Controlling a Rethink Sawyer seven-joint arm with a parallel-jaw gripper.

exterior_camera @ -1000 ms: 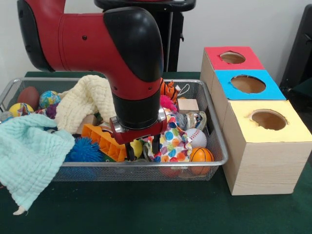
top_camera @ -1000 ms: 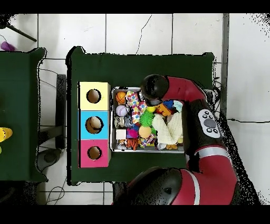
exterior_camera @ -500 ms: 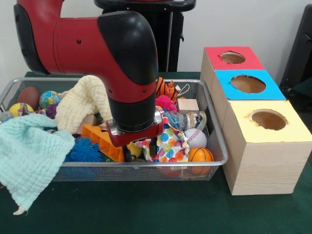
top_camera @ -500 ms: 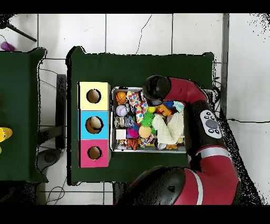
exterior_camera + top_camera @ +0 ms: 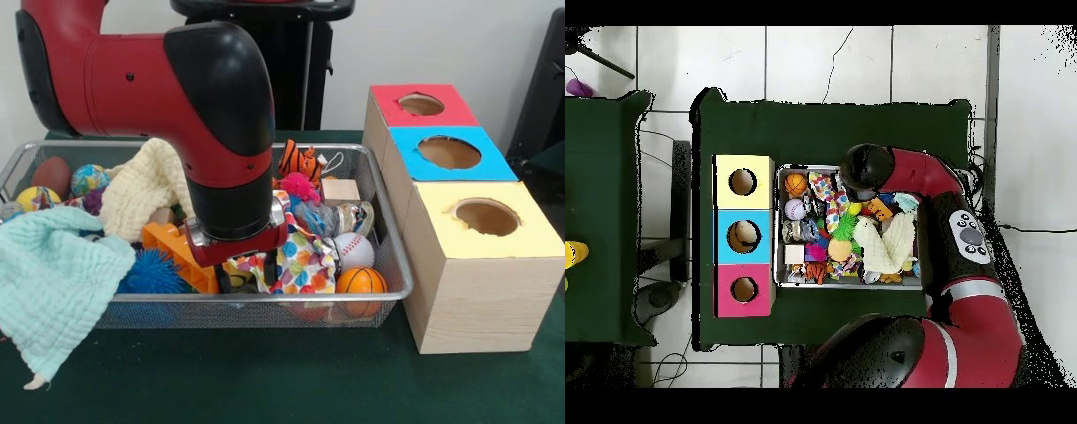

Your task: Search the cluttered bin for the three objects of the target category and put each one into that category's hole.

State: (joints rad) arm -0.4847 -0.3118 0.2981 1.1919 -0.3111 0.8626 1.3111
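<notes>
The silver wire-mesh bin (image 5: 177,311) holds a heap of toys and cloths; it also shows in the overhead view (image 5: 805,167). My gripper (image 5: 245,276) reaches down into the bin near its front wall, between an orange plastic toy (image 5: 177,252) and a polka-dot cloth (image 5: 305,261). It is open at the left edge of that cloth. In the overhead view the arm's black wrist (image 5: 863,168) hides the gripper. A basketball (image 5: 362,281) and a baseball (image 5: 356,249) lie at the bin's right end.
Three wooden boxes with holes stand right of the bin: yellow (image 5: 481,256), blue (image 5: 450,152), red (image 5: 422,104). A mint cloth (image 5: 53,283) hangs over the bin's left front rim. A cream cloth (image 5: 146,190), a blue spiky ball (image 5: 152,272) and a tiger toy (image 5: 300,162) lie inside.
My arm has shifted to the left along the bin's front wall in the front view. The polka-dot cloth's edge has moved left with the gripper.
</notes>
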